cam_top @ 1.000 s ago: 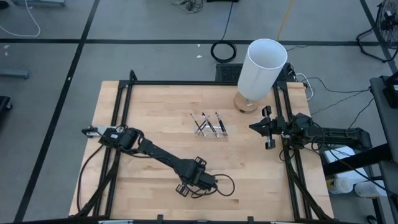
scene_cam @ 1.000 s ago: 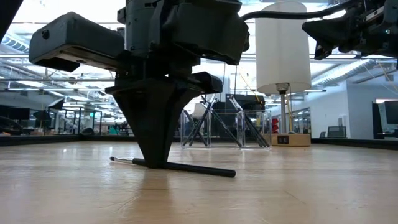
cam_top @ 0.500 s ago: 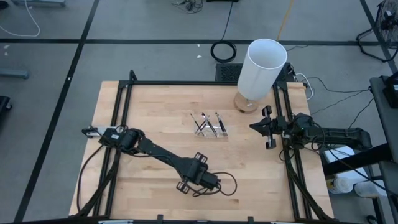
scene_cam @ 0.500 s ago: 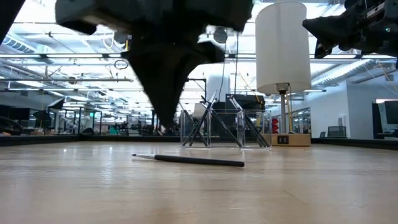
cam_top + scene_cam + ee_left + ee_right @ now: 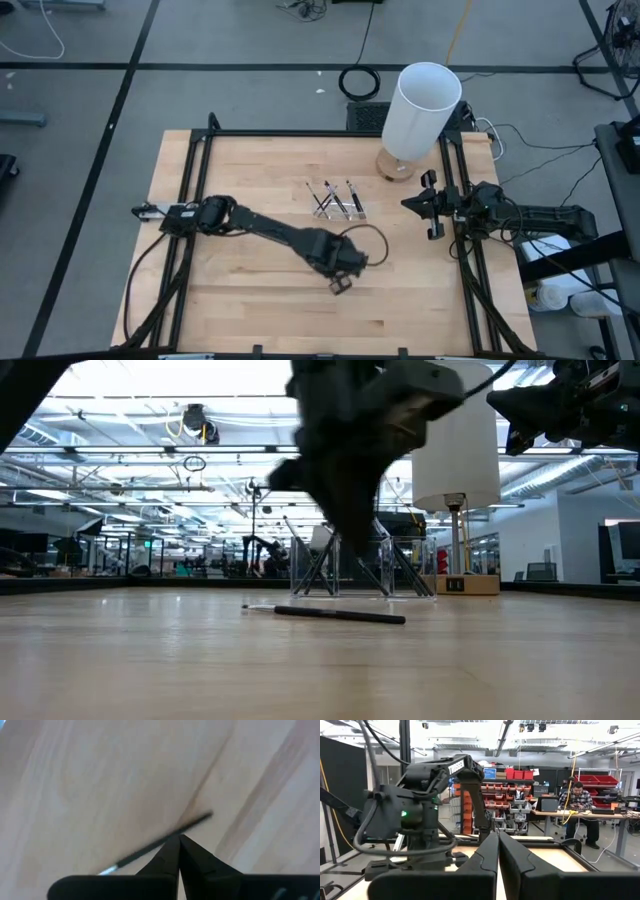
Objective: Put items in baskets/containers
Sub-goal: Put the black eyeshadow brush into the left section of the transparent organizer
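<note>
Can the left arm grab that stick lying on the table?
Probably yes. The left gripper hangs right over the stick with nothing between, but its jaws are shut and must open first.

**A robotics lab in an open industrial hall**

Red parts bins (image 5: 520, 774) fill shelving behind a person (image 5: 577, 800) seated at a workbench (image 5: 580, 813). Ceiling trusses (image 5: 120, 460) and strip lights run overhead. Cables (image 5: 360, 80) trail across grey floor beside the framed wooden table (image 5: 250, 290).
</note>
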Tool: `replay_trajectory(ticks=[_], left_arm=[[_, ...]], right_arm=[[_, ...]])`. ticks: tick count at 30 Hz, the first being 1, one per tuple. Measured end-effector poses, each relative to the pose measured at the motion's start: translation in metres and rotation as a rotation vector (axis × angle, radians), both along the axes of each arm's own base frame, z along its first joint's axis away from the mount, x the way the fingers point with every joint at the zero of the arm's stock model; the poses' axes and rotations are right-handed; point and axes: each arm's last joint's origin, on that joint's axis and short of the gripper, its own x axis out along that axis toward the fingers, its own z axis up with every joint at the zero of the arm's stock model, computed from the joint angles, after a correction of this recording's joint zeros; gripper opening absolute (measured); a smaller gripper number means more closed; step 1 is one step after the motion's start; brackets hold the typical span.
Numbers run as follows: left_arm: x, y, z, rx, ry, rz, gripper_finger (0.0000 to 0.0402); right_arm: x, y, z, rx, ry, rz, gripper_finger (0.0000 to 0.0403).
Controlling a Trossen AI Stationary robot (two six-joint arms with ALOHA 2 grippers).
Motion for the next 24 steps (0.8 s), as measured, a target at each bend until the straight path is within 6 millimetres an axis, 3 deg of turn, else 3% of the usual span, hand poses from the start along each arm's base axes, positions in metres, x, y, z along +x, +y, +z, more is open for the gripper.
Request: replay_trajectory(ticks=[6, 9, 14, 24], left_arm=[[0.013, 0.0, -0.001, 0.085, -0.13, -0.082, 0.0009], [0.018, 0.0, -0.014, 0.097, -0.134, -0.096, 0.0009], [0.02, 0.0, -0.044, 0.129, -0.058, -0.082, 0.001], [0.01, -0.017, -0.049, 0.079, 0.027, -0.137, 0.001]], right_arm=[[0.0, 0.0, 0.0, 0.009, 0.0, 0.003, 0.0], [0.0, 0.0, 0.0, 0.009, 0.001, 0.011, 0.0], [0.0, 0.001, 0.0, -0.004, -0.001, 0.027, 0.0], [0.0, 0.001, 0.001, -0.008, -0.014, 0.026, 0.0]])
